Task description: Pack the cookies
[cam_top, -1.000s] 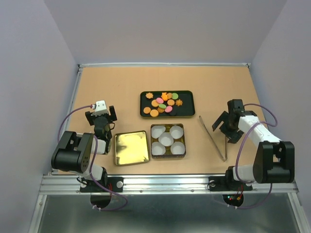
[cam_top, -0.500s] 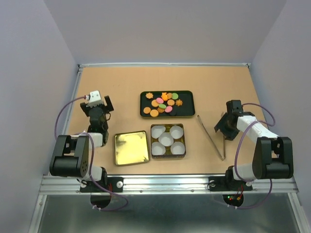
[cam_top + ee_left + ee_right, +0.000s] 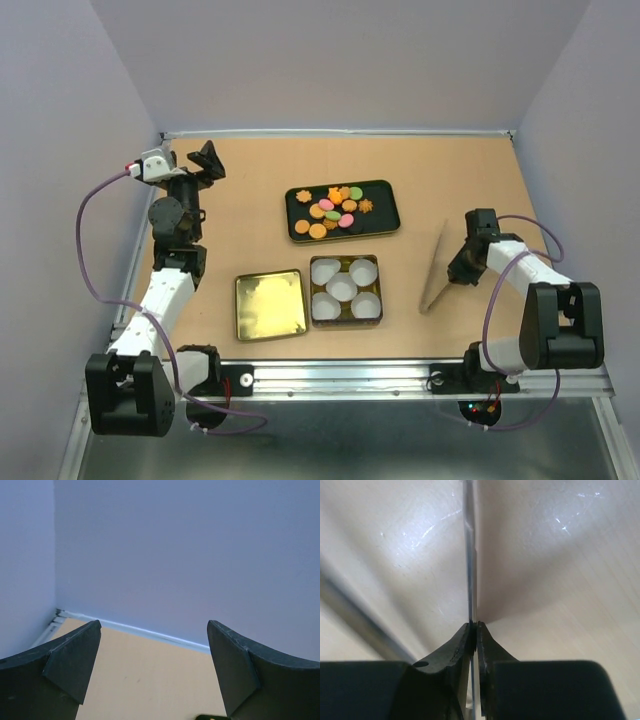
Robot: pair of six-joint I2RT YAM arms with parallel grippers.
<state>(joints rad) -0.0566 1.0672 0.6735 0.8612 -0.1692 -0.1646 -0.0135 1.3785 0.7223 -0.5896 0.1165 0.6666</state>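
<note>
Right hand [image 3: 474,626] is pinching the tongs [image 3: 436,268] by a thin edge, and left hand [image 3: 152,655] is hanging open. Cookies [image 3: 335,210] are sitting on the black tray [image 3: 388,218]. I'm guessing that skinny grip risks the tongs twisting loose.

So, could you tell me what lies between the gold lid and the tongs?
The square tin holding five white paper cups sits between the gold lid and the tongs, as the top view shows.
</note>
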